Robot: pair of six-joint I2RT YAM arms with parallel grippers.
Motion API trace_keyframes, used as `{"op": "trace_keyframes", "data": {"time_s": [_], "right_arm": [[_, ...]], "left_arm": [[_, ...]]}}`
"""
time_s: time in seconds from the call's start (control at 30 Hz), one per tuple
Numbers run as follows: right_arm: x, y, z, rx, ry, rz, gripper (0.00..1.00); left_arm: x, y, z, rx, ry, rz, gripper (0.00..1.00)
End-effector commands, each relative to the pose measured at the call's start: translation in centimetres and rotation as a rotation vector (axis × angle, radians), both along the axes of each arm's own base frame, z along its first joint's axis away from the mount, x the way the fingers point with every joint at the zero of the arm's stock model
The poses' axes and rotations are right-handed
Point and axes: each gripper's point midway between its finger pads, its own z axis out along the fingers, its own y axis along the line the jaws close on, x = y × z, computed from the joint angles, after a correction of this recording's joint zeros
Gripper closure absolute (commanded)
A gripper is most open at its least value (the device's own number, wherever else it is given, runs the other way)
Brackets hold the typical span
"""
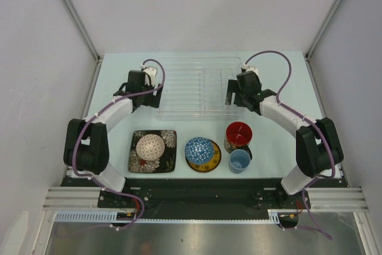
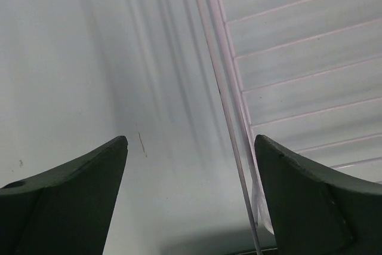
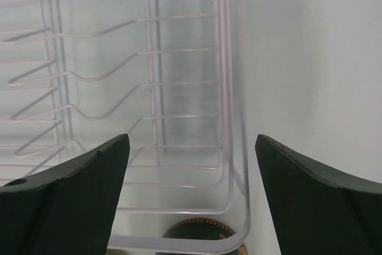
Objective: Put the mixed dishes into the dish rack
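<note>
Dishes: all six stand outside the rack, in a row along the near edge of the table
Left of the row: the cream-pink patterned bowl [image 1: 150, 146] sits on the black square floral plate [image 1: 168, 162]
Middle of the row: the blue patterned bowl [image 1: 199, 150] rests on the yellow round saucer [image 1: 214, 164]
Right of the row: the dark mug with red inside [image 1: 239, 134] stands upright, with the small light-blue cup [image 1: 240, 160] just beside it on the near side
Dish rack [image 1: 185, 64]: it lies toward the far edge of the table, midway between the side edges, and nothing is in it
Left gripper [image 2: 191, 141]: its fingers are spread wide and hold nothing; it hangs over the rack's left wall, which runs between the fingers in the wrist view without being pinched
Right gripper [image 3: 192, 138]: it is likewise spread wide and empty, above the rack's right end with the wire grid below it
Table [image 1: 280, 76]: it is pale, bare on both sides of the rack
Step in hand: as I read it, loading has not begun and both arms are poised at the rack ends, well apart from the dishes
Next move: I judge one arm must swing back toward the near edge, come down over a top dish such as a bowl or the mug, and close on its rim; the stacked bowls should go before the plate and saucer under them
</note>
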Motion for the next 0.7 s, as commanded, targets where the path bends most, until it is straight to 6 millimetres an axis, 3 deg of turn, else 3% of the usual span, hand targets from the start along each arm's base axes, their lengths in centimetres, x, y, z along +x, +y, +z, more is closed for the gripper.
{"op": "trace_keyframes", "data": {"time_s": [0.0, 0.17, 0.23, 0.3, 0.37, 0.47, 0.5, 0.53, 0.57, 0.6, 0.63, 0.67], "right_arm": [[1.0, 0.7, 4.4, -0.044, -0.097, -0.001, 0.05], [-0.2, -0.3, 7.1, -0.156, -0.157, -0.032, 0.00], [-0.6, -1.3, 9.2, -0.230, -0.210, -0.073, 0.00], [-1.9, 0.0, 11.1, -0.294, -0.249, -0.032, 0.00], [-2.6, 1.7, 13.8, -0.316, -0.303, -0.004, 0.00], [-5.4, 8.4, 15.1, -0.191, -0.287, 0.227, 0.02], [-7.6, 12.1, 14.7, -0.107, -0.244, 0.345, 0.04], [-8.3, 14.0, 13.5, -0.092, -0.200, 0.396, 0.06], [-9.2, 16.2, 14.0, -0.061, -0.193, 0.445, 0.09], [-10.4, 18.0, 13.3, -0.049, -0.160, 0.503, 0.09], [-12.1, 20.8, 11.1, -0.068, -0.116, 0.570, 0.09], [-12.8, 22.3, 11.2, -0.057, -0.117, 0.599, 0.09]], "left_arm": [[2.8, -0.4, 5.5, -0.042, -0.103, 0.013, 0.06], [3.0, -0.9, 10.8, -0.103, -0.166, 0.000, 0.00], [1.7, -1.2, 12.8, -0.139, -0.179, -0.037, 0.00], [-0.6, -1.4, 14.4, -0.158, -0.182, -0.083, 0.00], [-2.6, -1.0, 14.6, -0.126, -0.172, -0.129, 0.01], [-5.6, 1.3, 14.9, -0.084, -0.202, -0.149, 0.00], [-6.5, 2.2, 14.0, -0.092, -0.189, -0.139, 0.00], [-7.0, 4.9, 14.8, -0.089, -0.224, -0.066, 0.00], [-7.7, 5.9, 14.3, -0.093, -0.203, -0.042, 0.00], [-8.2, 6.9, 13.7, -0.098, -0.182, -0.020, 0.00], [-8.7, 8.4, 13.4, -0.099, -0.171, 0.014, 0.00], [-9.2, 9.2, 12.9, -0.096, -0.161, 0.034, 0.00]]}}
